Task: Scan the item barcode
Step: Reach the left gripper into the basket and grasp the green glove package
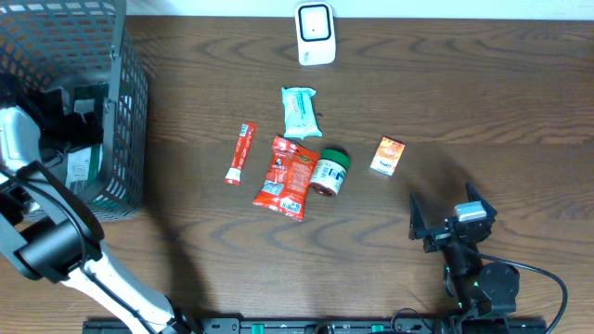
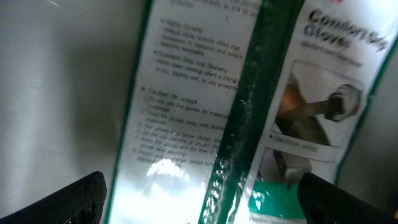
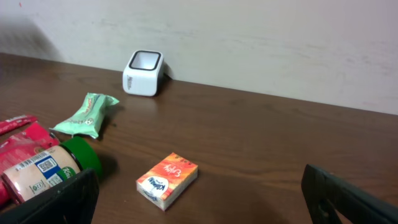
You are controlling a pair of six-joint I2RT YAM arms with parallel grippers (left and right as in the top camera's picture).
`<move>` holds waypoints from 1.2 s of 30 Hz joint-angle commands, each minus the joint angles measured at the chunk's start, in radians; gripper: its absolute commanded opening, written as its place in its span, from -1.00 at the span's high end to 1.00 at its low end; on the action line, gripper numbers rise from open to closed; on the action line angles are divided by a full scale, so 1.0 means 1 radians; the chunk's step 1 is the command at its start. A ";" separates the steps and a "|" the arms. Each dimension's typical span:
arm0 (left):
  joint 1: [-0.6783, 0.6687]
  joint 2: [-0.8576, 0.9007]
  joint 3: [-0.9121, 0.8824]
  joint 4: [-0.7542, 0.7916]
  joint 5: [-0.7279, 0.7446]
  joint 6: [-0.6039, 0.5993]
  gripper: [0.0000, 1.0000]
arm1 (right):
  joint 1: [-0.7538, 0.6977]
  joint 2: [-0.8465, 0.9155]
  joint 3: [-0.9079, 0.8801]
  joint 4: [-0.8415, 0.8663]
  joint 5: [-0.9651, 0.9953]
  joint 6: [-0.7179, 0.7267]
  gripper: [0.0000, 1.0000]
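Table (image 1: 483, 102): five items (image 1: 290, 174), one scanner (image 1: 316, 33)

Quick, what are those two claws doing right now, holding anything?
Left gripper: open, holding nothing, facing a glove packet.
Right gripper: open, empty.
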 commanded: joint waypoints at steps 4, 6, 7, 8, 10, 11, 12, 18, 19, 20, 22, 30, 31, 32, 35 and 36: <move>0.001 0.095 -0.002 0.005 0.015 0.011 -0.96 | -0.011 -0.004 -0.001 -0.003 0.001 0.009 -0.99; 0.001 0.116 -0.002 -0.007 0.016 -0.013 -0.96 | -0.011 -0.004 -0.001 -0.003 0.001 0.009 -0.99; 0.001 0.127 -0.002 -0.018 0.019 -0.012 -0.99 | -0.011 -0.004 -0.001 -0.003 0.001 0.009 -0.99; 0.001 0.135 -0.002 -0.028 0.023 -0.012 -0.88 | -0.011 -0.004 -0.001 -0.003 0.001 0.009 -0.99; 0.001 0.138 -0.002 -0.040 0.023 -0.012 -0.42 | -0.011 -0.004 -0.001 -0.003 0.001 0.009 -0.99; 0.001 0.138 -0.002 -0.043 0.023 -0.012 -0.28 | -0.011 -0.004 -0.001 -0.003 0.001 0.009 -0.99; 0.001 0.138 -0.002 -0.043 0.023 -0.012 -0.25 | -0.011 -0.004 -0.001 -0.003 0.001 0.009 -0.99; 0.001 0.138 -0.002 -0.038 0.023 -0.012 -0.79 | -0.011 -0.004 -0.001 -0.003 0.001 0.009 -0.99; 0.001 0.138 -0.002 -0.035 0.023 -0.012 -0.84 | -0.011 -0.004 -0.001 -0.003 0.001 0.009 -0.99; 0.001 0.138 -0.002 -0.036 0.023 -0.012 -0.86 | -0.011 -0.004 -0.001 -0.003 0.001 0.009 -0.99; 0.000 0.138 -0.002 -0.051 0.027 -0.013 -0.86 | -0.011 -0.004 -0.001 -0.003 0.001 0.009 -0.99; -0.003 0.138 -0.013 -0.111 0.181 -0.012 -0.86 | -0.011 -0.004 -0.001 -0.003 0.001 0.009 -0.98; -0.003 0.138 -0.013 -0.114 0.180 -0.012 -0.85 | -0.011 -0.004 -0.001 -0.003 0.001 0.009 -0.99; -0.002 0.138 -0.014 -0.120 0.180 -0.012 -0.83 | -0.011 -0.004 -0.001 -0.003 0.001 0.009 -0.99; -0.002 0.138 -0.021 -0.123 0.180 -0.012 -0.76 | -0.011 -0.004 -0.001 -0.003 0.001 0.009 -0.99; -0.003 0.138 -0.031 -0.121 0.180 -0.012 -0.68 | -0.011 -0.004 -0.001 -0.003 0.001 0.009 -0.99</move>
